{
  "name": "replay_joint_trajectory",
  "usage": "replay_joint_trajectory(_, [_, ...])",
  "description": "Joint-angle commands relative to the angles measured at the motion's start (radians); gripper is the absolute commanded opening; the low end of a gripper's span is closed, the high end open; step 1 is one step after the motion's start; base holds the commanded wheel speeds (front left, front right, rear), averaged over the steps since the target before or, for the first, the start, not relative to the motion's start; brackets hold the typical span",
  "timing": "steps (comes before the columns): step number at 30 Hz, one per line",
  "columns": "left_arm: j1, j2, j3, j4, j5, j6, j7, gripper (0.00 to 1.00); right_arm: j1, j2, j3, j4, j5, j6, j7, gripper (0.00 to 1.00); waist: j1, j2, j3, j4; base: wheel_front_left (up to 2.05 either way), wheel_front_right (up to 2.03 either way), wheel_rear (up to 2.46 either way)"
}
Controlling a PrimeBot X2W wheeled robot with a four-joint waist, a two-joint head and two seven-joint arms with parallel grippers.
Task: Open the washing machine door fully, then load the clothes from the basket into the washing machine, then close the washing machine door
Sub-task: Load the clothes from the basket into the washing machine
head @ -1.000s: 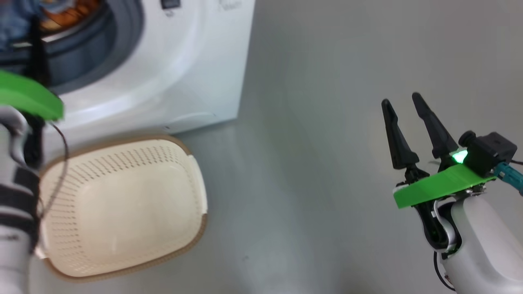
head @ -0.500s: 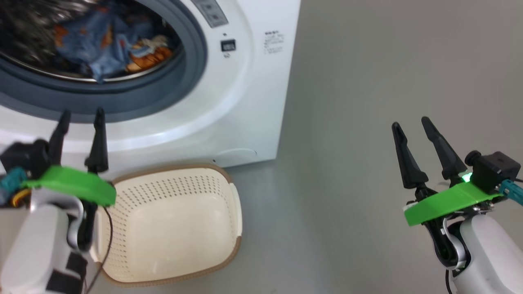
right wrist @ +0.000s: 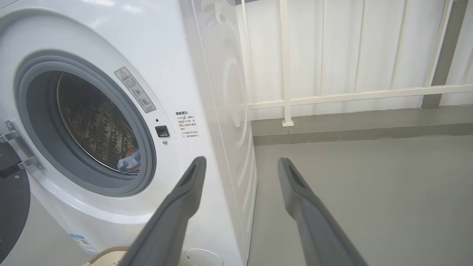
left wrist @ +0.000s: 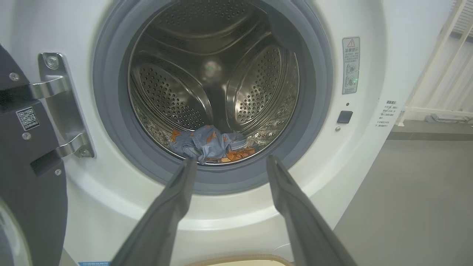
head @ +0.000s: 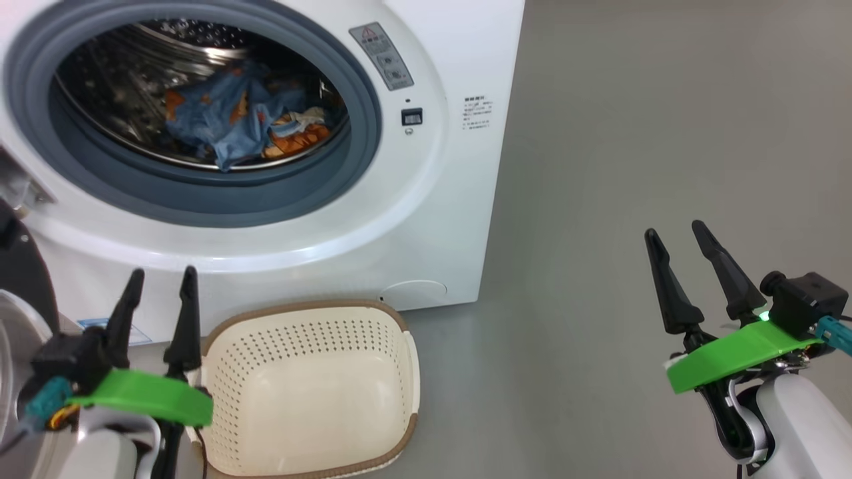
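1. Head view: the clothes point(head: 233, 126) lie inside the washing machine point(head: 426, 219), bunched low in its steel drum point(head: 133, 86) close to the front lip. The basket point(head: 406, 332) stands on the floor point(head: 632, 133) just in front of the machine and holds nothing.
2. The left gripper point(head: 164, 271) hovers just beside the basket's left rim, fingers apart and empty. The right gripper point(head: 674, 229) is well off to the right over bare floor, also spread and empty.
3. Left wrist view: the washing machine door point(left wrist: 22, 155) is swung out at the left, showing its dark inner face and steel hinge point(left wrist: 63, 107). Shutting it looks like the only step left.
4. Risk: a fold of fabric near the lip could be pinched between the rubber seal point(head: 359, 166) and the door, so the latch would not catch.
5. Risk: the left arm, reaching across for the door, could knock the basket, since the two are so close.
6. Risk: a push too near the hinge gives poor leverage, and the fingers may slide off the smooth face.
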Motion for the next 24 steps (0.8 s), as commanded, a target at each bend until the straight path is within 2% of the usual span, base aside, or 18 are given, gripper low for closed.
replay_joint_trajectory(1, [-0.002,0.025,0.041,-0.039,-0.003,0.013,-0.006,1.00,0.009,-0.019,0.017,-0.021,0.006,0.004,-0.008,1.00,0.0001,0.0000,-0.010,0.006,0.00,0.00,0.00])
replay_joint_trajectory(7, [0.058,0.012,0.054,-0.108,-0.002,0.034,-0.006,1.00,0.020,-0.033,0.021,-0.016,0.003,0.004,-0.008,1.00,0.0001,0.0000,-0.030,0.011,0.00,0.00,0.00])
replay_joint_trajectory(24, [0.086,0.023,0.037,-0.147,0.008,0.052,-0.005,1.00,0.016,-0.040,0.035,-0.019,0.004,0.004,-0.008,1.00,0.0001,0.0000,-0.030,-0.001,0.00,0.00,0.00])
